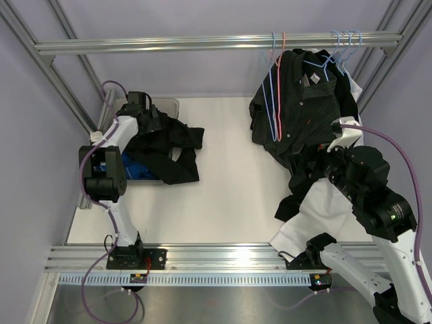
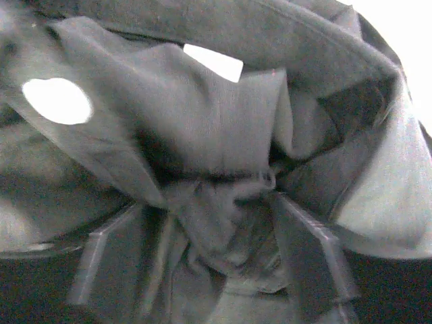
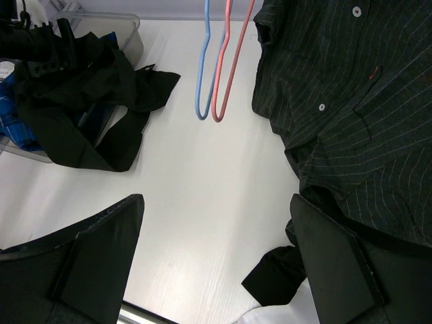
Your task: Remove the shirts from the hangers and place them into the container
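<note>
Left gripper (image 2: 208,206): fingers apart, black shirt (image 1: 169,152) bunched between, seemingly loose, above bin (image 1: 169,103) | right gripper (image 3: 217,199): spread wide, empty, far right of bin.

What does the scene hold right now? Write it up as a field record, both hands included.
container: far left of the table, holds the blue shirt
black shirt: partly in the container, spilling over its rim onto the table
left hand: open, black shirt fabric between its fingers
right hand: open, empty, beside the hanging dark shirt
bare hangers: pink-red hanger and light blue hanger on the rail
white cloth: under the right arm
</note>
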`<act>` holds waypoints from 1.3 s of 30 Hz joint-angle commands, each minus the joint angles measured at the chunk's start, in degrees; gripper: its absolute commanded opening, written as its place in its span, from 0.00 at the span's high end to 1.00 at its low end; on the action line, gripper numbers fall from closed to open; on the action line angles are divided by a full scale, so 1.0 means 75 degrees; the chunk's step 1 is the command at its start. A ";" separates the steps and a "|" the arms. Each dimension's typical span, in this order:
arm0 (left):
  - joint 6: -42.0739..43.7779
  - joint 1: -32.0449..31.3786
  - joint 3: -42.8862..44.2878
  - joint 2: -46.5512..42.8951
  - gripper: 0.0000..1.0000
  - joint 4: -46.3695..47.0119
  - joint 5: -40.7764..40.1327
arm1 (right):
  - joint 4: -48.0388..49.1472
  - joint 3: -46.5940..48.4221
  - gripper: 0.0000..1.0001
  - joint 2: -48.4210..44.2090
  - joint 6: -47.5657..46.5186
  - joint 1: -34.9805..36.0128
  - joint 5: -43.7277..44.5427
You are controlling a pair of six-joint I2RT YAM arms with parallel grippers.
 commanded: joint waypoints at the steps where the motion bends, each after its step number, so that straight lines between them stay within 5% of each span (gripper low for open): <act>1: -0.0142 0.0042 0.0502 -0.1254 0.11 -0.0623 0.0194 | 0.0068 0.0079 0.01 -0.0089 -0.0035 -0.0039 -0.0191; 3: -0.0248 -0.0040 0.0514 -0.1872 0.02 -0.0916 0.0100 | 0.0091 0.0067 0.00 -0.0101 -0.0047 -0.0039 -0.0238; 10: -0.1231 -0.1339 -0.0840 -0.3937 0.01 -0.1748 -0.1420 | 0.0313 -0.0026 0.00 -0.0101 -0.0152 -0.0039 -0.0543; 17: -0.3044 -0.4125 -0.2728 -0.5016 0.01 -0.2194 -0.2607 | 0.0571 -0.0272 0.01 -0.0077 -0.0187 -0.0039 -0.1047; 23: -0.4617 -0.5324 -0.3516 -0.4305 0.01 -0.1693 -0.2783 | 0.0701 -0.0495 0.01 -0.0136 -0.0152 -0.0039 -0.1480; 31: -0.4900 -0.5349 -0.2920 -0.2698 0.04 -0.1327 -0.3613 | 0.0607 -0.0577 0.01 -0.0253 -0.0187 -0.0039 -0.1855; 39: -0.5322 -0.5326 -0.2615 -0.2181 0.37 -0.1843 -0.4072 | 0.0548 -0.0729 0.01 -0.0429 -0.0374 -0.0039 -0.1973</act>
